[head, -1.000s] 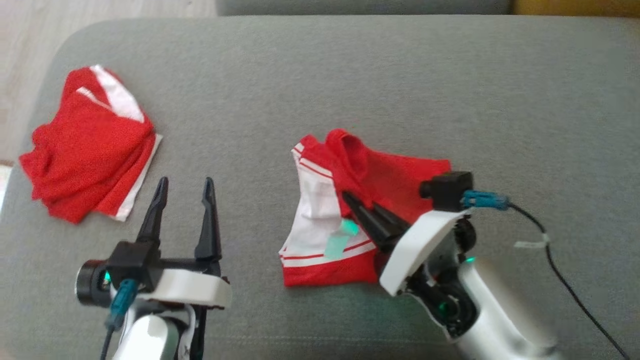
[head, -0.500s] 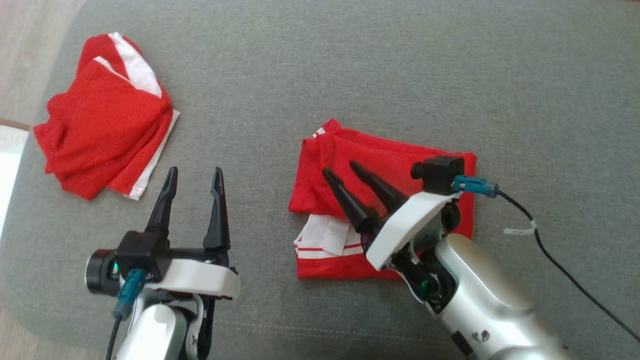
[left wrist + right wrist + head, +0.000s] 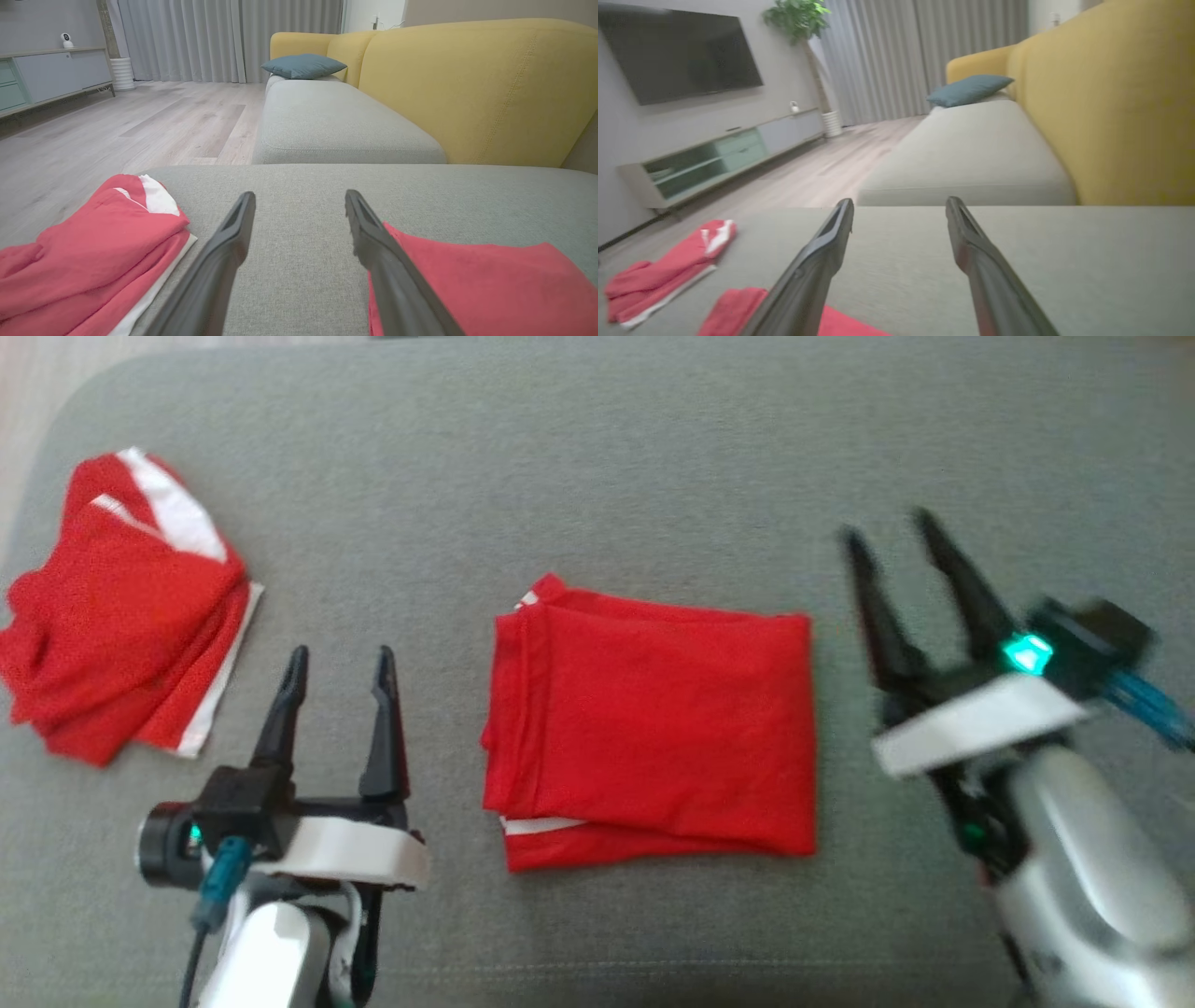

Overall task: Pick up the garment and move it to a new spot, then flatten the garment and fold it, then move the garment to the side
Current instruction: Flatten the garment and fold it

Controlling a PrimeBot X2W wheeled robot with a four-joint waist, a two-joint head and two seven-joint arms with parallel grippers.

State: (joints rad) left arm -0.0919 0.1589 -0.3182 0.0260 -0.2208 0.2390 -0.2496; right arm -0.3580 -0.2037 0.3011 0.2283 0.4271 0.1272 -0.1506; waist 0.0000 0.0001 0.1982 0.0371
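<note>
The garment (image 3: 649, 728) is a red piece with a white stripe at its near edge, lying folded into a flat rectangle in the middle of the grey cushion (image 3: 597, 467). It also appears as the garment (image 3: 486, 280) at the lower right of the left wrist view and as the garment (image 3: 738, 308) at the bottom of the right wrist view. My right gripper (image 3: 887, 534) stands open to the right of it, clear of the cloth. My left gripper (image 3: 341, 661) is open to its left, holding nothing.
A second red and white garment (image 3: 112, 616) lies crumpled at the cushion's far left edge. Past the cushion are another grey seat (image 3: 336, 126), a yellow backrest (image 3: 467, 84) and a wooden floor (image 3: 117, 126).
My right gripper has opened, let go of the garment and moved off to the right. The garment now lies folded flat. The head camera has shifted.
</note>
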